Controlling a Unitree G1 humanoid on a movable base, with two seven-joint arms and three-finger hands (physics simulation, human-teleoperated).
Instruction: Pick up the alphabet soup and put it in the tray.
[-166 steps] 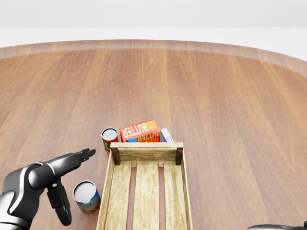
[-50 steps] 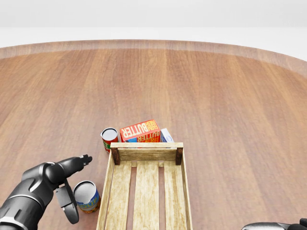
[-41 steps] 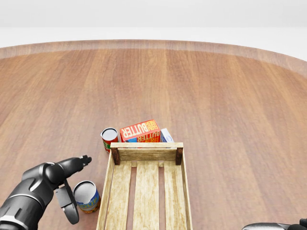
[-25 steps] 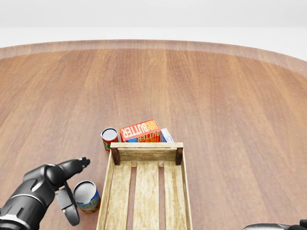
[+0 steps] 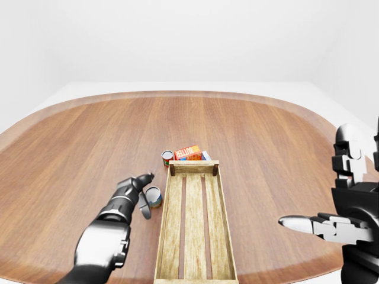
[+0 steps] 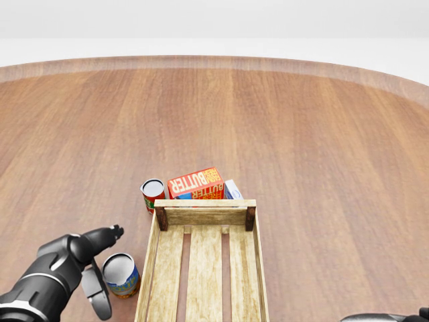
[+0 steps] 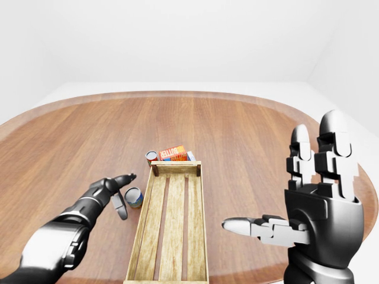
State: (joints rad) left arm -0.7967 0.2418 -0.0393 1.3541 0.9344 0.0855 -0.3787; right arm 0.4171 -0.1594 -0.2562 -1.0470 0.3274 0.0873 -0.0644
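White walls and a pale floor surround a broad oval wooden table [image 5: 249, 136], whose reddish-brown planks run toward the top of the frame and whose rim curves across the upper part of the head view. At the lower middle of the frame lies a long wooden tray [image 6: 202, 268] made of pale slats with darker corner posts, its inside bare. Just past its upper end, a red and orange butter box [image 6: 195, 183] lies tilted, with a small blue-and-white carton [image 6: 232, 190] tucked at its right side. Left of the butter box, an upright red-labelled can [image 6: 152, 194] stands close to the tray's upper left corner.

The alphabet soup can [image 6: 121, 274] stands upright on the table at the lower left of the head view, just beside the tray's left wall and outside it. The left hand [image 6: 99, 265] sits at the can's left side, fingers spread wide: one points toward the upper right above the can, another hangs down beside the can's left edge, and none closes round it.

In the right-eye view, the right hand [image 7: 308, 198] is raised at the right edge of the frame, well apart from the tray, fingers extended upward and thumb stretched sideways, holding nothing.
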